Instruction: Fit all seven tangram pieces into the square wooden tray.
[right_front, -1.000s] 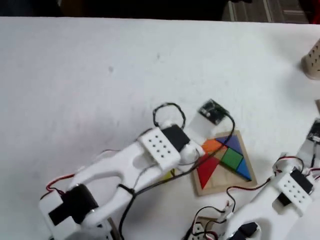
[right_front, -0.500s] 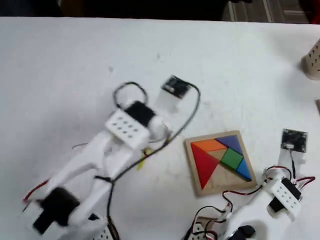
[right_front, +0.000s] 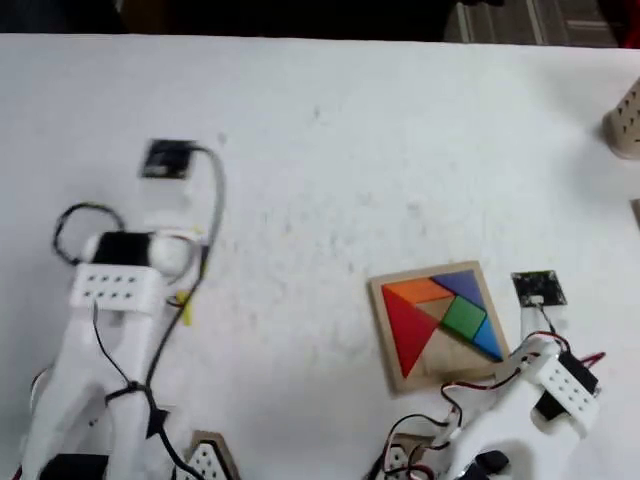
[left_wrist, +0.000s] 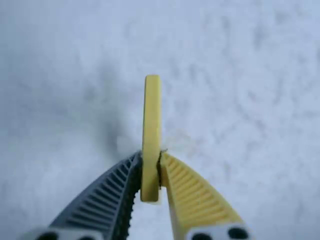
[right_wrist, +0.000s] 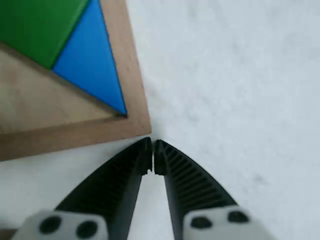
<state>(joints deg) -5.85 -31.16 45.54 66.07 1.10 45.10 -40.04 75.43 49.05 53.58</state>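
Note:
The square wooden tray (right_front: 430, 272) lies right of centre in the high view. It holds an orange piece (right_front: 422, 291), a purple piece (right_front: 462, 285), a green piece (right_front: 464, 316), a blue triangle (right_front: 487, 340) and a red triangle (right_front: 408, 328), with bare wood (right_front: 447, 352) between them. My left gripper (left_wrist: 151, 156) is shut on a yellow piece (left_wrist: 152, 125), held edge-on above bare table far left of the tray (right_front: 186, 308). My right gripper (right_wrist: 152, 150) is shut and empty, just off the tray's corner (right_wrist: 135, 120) by the blue triangle (right_wrist: 90, 60).
The white table (right_front: 330, 170) stretches wide between the left arm (right_front: 110, 290) and the tray. The right arm (right_front: 560, 385) and its loose wires (right_front: 440, 420) crowd the tray's near side. A pale perforated object (right_front: 625, 120) stands at the right edge.
My left arm has swung from over the tray far to the left, carrying the yellow piece. My right arm has shifted left, closer to the tray's corner.

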